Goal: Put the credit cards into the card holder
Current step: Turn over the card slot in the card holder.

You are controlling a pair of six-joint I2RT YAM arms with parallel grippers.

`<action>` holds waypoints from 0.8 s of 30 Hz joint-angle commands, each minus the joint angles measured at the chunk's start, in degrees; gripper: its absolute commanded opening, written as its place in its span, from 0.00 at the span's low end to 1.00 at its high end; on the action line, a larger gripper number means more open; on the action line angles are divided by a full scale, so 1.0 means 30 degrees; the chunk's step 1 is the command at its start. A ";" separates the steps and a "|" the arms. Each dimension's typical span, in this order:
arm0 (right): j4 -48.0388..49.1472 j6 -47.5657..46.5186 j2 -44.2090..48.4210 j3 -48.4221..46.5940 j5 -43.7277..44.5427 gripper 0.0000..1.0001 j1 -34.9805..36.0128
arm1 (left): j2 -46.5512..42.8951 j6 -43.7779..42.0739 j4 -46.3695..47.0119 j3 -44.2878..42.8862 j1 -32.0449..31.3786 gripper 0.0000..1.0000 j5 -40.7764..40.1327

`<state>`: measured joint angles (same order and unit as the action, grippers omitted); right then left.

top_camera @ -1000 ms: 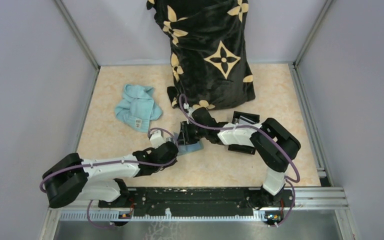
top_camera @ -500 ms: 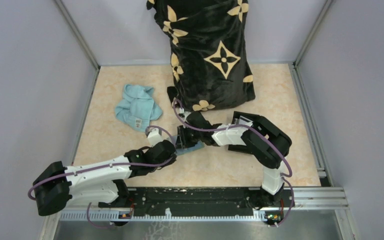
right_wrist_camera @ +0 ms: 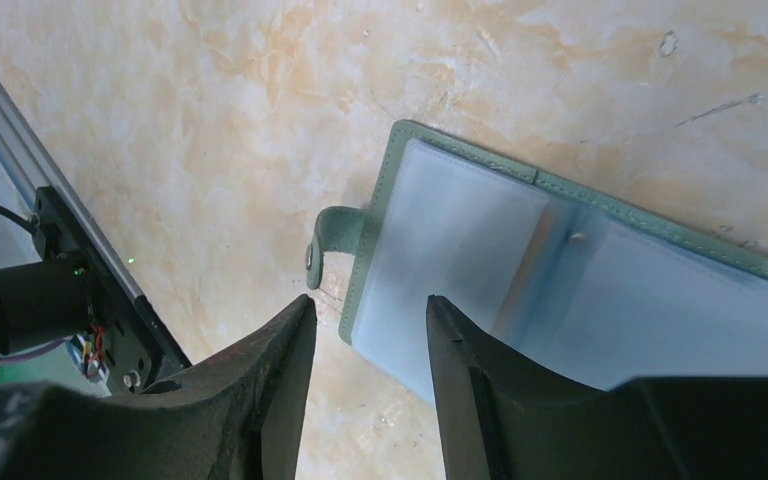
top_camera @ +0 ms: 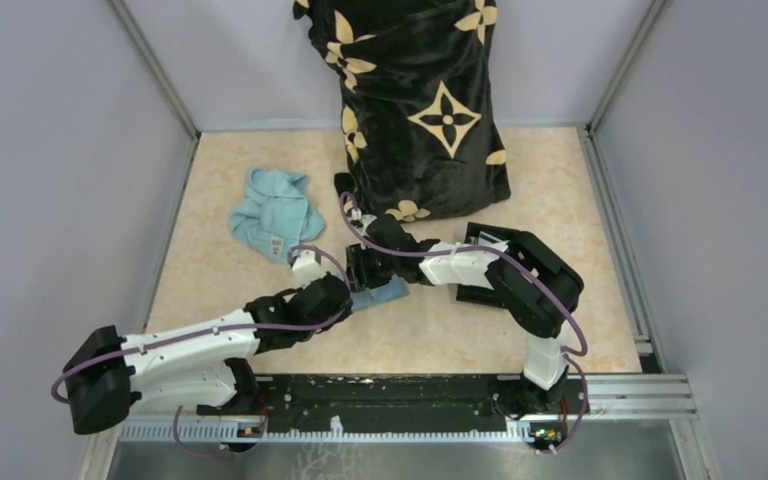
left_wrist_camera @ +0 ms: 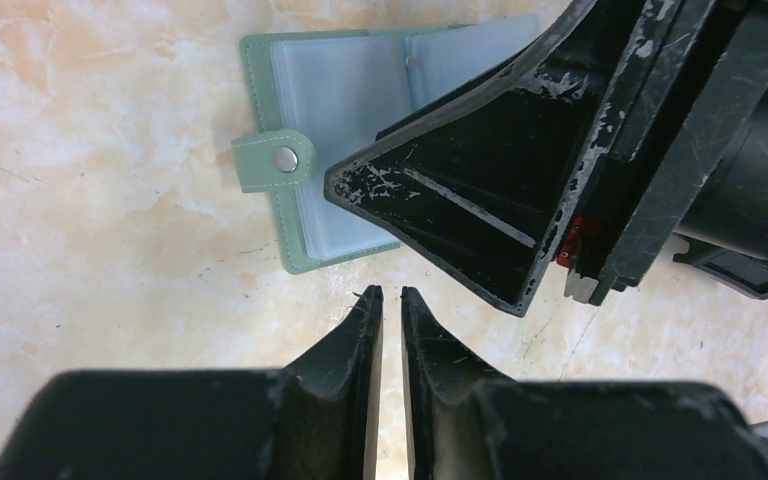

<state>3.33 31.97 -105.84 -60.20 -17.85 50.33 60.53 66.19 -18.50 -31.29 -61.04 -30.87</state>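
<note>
You're at the set-up stage here, not the loading stage: the card holder (left_wrist_camera: 332, 120) lies spread open on the table (top_camera: 560, 180), clear sleeves facing up, snap tab (left_wrist_camera: 275, 160) sticking out off its edge, and both hands are crowded in around it at the middle of the workspace. No credit card shows in any view, in a sleeve or in a hand, so by my read not one card has gone in yet. Look at your left hand (left_wrist_camera: 390, 296): its fingers are all but together, just a sliver of table showing between the tips, and nothing is pinched there. It is raised off the table, just beside the holder's near corner, apart from the green edge. Your right hand (right_wrist_camera: 370, 305) is spread, fingers clearly apart, empty too, poised over the tab-side edge of the holder. From the left wrist camera one of its fingers crosses the open sleeves, and whether it presses on them I cannot tell. What comes next, as I judge it, is a split of labour: one hand pins the soft holder flat so it doesn't slide or fold back, while the other goes off to fetch a card. That card must then come in edge-first and shallow, lined up with a sleeve mouth, because the flimsy plastic will buckle if you push off-line.
</note>
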 commanded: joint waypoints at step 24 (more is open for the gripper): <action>-0.6022 -0.2404 0.6454 -0.0928 0.9366 0.46 -0.0065 | 0.3784 -0.0625 0.3210 0.0699 0.0002 0.20 -0.1199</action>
<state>-11.86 26.37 -95.11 -60.90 2.20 50.41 71.09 65.47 -11.42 -29.95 -61.04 -33.10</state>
